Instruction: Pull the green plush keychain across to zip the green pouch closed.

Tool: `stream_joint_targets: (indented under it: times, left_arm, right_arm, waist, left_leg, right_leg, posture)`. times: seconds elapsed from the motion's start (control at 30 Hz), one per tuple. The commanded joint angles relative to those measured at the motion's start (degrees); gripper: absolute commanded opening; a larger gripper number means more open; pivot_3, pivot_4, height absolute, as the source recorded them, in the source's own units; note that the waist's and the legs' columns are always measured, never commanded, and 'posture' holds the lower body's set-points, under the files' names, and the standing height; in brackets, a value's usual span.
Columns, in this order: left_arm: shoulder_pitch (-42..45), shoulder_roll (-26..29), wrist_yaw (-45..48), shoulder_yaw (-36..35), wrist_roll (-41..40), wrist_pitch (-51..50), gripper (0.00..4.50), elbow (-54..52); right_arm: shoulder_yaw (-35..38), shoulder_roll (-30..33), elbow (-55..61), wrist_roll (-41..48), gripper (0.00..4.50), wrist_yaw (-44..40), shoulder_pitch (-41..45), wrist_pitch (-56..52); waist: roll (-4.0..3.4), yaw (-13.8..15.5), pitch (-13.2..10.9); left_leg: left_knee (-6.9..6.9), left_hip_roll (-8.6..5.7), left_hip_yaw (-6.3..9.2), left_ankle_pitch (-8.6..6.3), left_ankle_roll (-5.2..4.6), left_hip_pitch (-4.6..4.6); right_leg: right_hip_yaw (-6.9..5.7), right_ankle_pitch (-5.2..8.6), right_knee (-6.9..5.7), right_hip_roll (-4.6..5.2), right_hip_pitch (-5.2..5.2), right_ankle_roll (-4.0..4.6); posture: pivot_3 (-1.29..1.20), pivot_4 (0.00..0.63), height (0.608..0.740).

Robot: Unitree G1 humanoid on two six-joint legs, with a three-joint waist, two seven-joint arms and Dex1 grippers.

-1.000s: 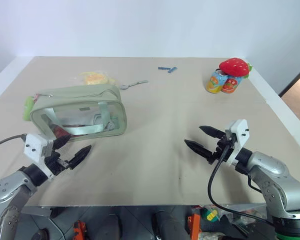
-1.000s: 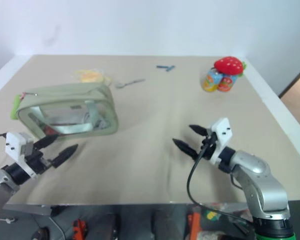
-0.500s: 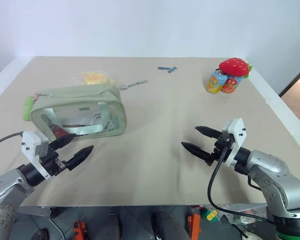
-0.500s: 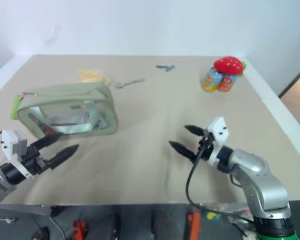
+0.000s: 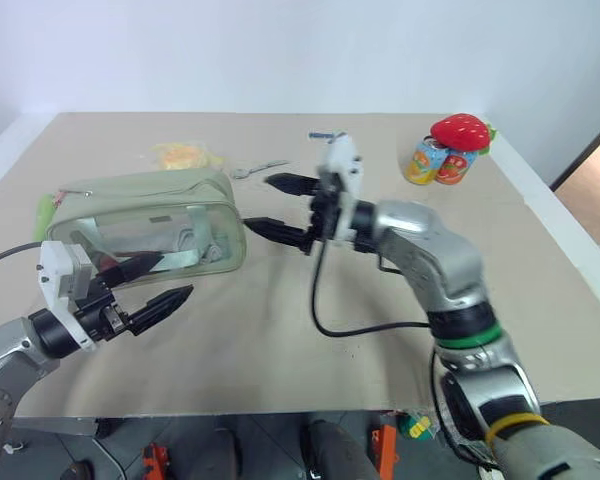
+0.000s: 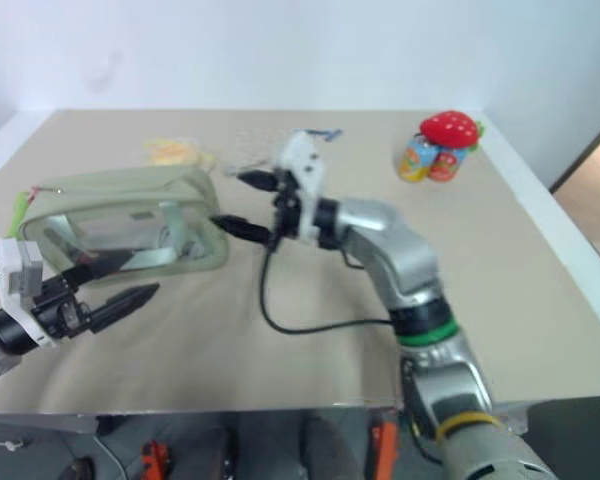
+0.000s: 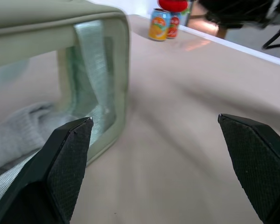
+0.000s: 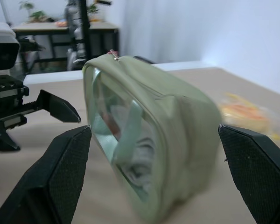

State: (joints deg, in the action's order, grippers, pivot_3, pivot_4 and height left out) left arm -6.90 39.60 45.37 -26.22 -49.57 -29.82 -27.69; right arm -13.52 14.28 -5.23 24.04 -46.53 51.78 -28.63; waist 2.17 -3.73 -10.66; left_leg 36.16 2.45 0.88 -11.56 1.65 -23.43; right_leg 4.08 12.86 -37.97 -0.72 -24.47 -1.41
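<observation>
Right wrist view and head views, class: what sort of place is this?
Probably a lab or workshop test bench: a plain beige table against a bare white wall, a few loose test items such as the green pouch, and racks and equipment stands behind.

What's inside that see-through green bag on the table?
Through the clear side panel of the green pouch you can see something pale and soft, like folded cloth, with a small reddish patch beside it. The straps and fabric edges cover the rest, so I cannot tell what they are.

One pouch (image 5: 145, 220) — two cans (image 5: 437, 164) — one strawberry plush (image 5: 460, 130).
</observation>
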Motion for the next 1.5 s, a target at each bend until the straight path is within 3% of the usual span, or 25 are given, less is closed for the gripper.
stream_joint_targets:
  times: [0.03,0.17,0.27,0.6,0.63,0.83,1.0,1.17,1.3,1.5]
  left_arm:
    - [-0.75,-2.81,-3.83,-1.97,0.3,2.48,4.45,-3.23]
    - [-1.49,-5.56,-7.49,-1.6,1.12,3.72,4.45,-6.07]
    - [-1.73,-6.64,-9.36,-1.0,1.71,4.25,4.5,-7.28]
    - [-3.05,-7.46,-9.93,-0.47,2.7,5.52,4.5,-7.3]
    - [-3.03,-7.4,-9.77,-0.42,2.78,5.65,4.5,-7.09]
    - [-2.25,-7.06,-8.97,0.17,2.93,6.13,4.5,-5.77]
    - [-1.08,-6.84,-8.41,1.62,2.88,5.54,4.5,-5.23]
    - [-0.22,-6.65,-7.62,2.66,2.15,5.09,4.5,-5.02]
    - [0.64,-6.21,-7.26,3.86,1.48,4.18,4.5,-5.3]
    - [2.07,-5.97,-7.47,5.35,0.18,2.58,4.5,-6.44]
  right_arm:
    - [-0.89,-3.56,-9.39,-3.79,4.5,-2.37,5.37,6.3]
    - [-0.77,-5.15,-15.3,-5.51,4.5,-4.98,7.65,8.61]
    - [-0.13,-5.73,-17.35,-5.8,3.75,-6.58,8.12,9.32]
    - [1.22,-7.82,-18.99,-6.49,0.24,-7.38,8.74,9.63]
    - [1.35,-8.21,-19.31,-6.68,0.04,-7.21,8.94,9.84]
    - [1.56,-8.82,-19.87,-7.82,0.04,-7.5,8.87,10.78]
    - [2.95,-5.45,-16.17,-7.55,0.04,-9.33,7.53,10.94]
    - [5.52,2.96,-5.22,-5.04,0.04,-13.44,1.16,9.39]
    - [10.42,13.3,2.69,-2.33,0.04,-17.53,-6.05,8.76]
    - [16.79,27.52,3.77,-2.36,0.04,-20.21,-13.91,9.46]
  waist:
    - [0.0,0.0,0.0]
    - [0.02,0.36,0.01]
    - [0.03,0.45,0.02]
    - [0.02,0.39,0.01]
    - [0.02,0.37,0.01]
    - [0.02,0.38,0.01]
    - [0.02,0.42,0.01]
    - [0.02,1.29,0.02]
    - [0.01,1.33,0.01]
    - [-0.02,1.1,-0.01]
  left_leg:
    - [-0.02,0.02,-0.01,-0.03,0.05,-0.01]
    - [-0.02,0.07,-0.01,-0.13,0.21,-0.19]
    - [0.01,0.07,-0.05,-0.13,0.22,-0.32]
    - [0.13,0.31,-0.1,-0.11,0.23,-0.33]
    - [0.13,0.33,-0.11,-0.11,0.23,-0.33]
    - [0.13,0.45,-0.11,-0.11,0.24,-0.34]
    - [0.13,0.46,-0.11,-0.11,0.24,-0.35]
    - [0.15,0.41,-0.09,-0.1,0.24,-0.46]
    - [0.16,0.26,-0.09,-0.11,0.25,-0.55]
    - [0.26,0.2,-0.13,-0.11,0.24,-0.51]
  right_leg:
    - [0.0,0.01,-0.01,-0.01,-0.03,0.01]
    - [0.01,0.05,-0.02,-0.02,-0.2,0.01]
    - [0.03,0.04,-0.08,-0.03,-0.41,0.02]
    - [0.03,-0.12,-0.22,-0.33,-0.56,0.22]
    - [0.04,-0.14,-0.22,-0.35,-0.58,0.25]
    - [0.06,-0.17,-0.22,-0.5,-0.61,0.34]
    - [0.07,-0.2,-0.22,-0.52,-0.62,0.37]
    - [0.06,-0.16,-0.19,-0.46,-0.64,0.3]
    - [0.08,-0.08,-0.18,-0.3,-0.66,0.17]
    - [0.1,-0.12,-0.19,-0.26,-0.64,0.11]
  posture:
    - [0.0,0.15,0.74]
    - [0.0,0.15,0.74]
    - [0.0,0.15,0.74]
    - [0.0,0.15,0.74]
    - [0.0,0.15,0.74]
    - [0.0,0.15,0.74]
    - [0.0,0.15,0.74]
    - [0.0,0.15,0.74]
    - [0.0,0.15,0.74]
    - [0.0,0.15,0.74]
